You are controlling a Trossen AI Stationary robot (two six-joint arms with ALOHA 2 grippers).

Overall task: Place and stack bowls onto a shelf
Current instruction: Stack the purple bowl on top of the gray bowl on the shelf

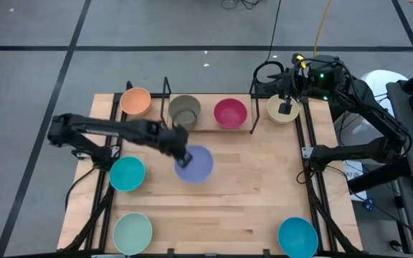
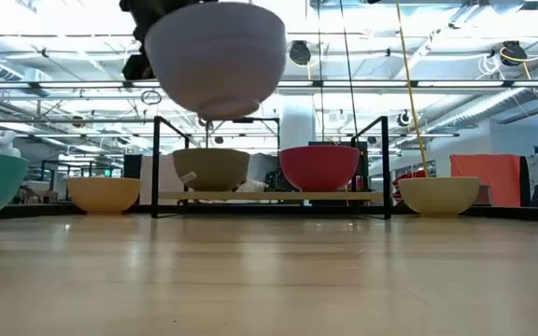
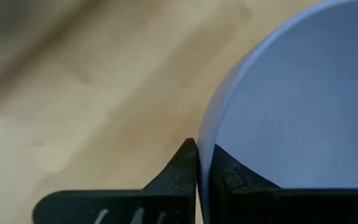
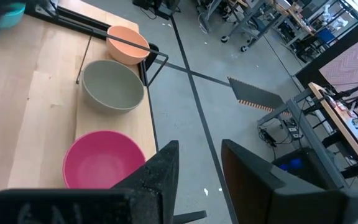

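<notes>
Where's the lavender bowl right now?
The lavender bowl is lifted off the table in the left hand, near table centre, just in front of the olive-grey bowl.

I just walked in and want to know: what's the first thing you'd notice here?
The lavender bowl hangs in the air, pinched at its rim by the left tool, above the middle of the table. Behind it, the olive-grey bowl and magenta bowl sit side by side on the shelf.

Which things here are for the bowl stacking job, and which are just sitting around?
For the job:
lavender bowl, held by left gripper
shelf holding olive-grey bowl and magenta bowl
orange bowl
cream bowl
two teal-blue bowls
mint green bowl

Just around:
yellow cable
</notes>
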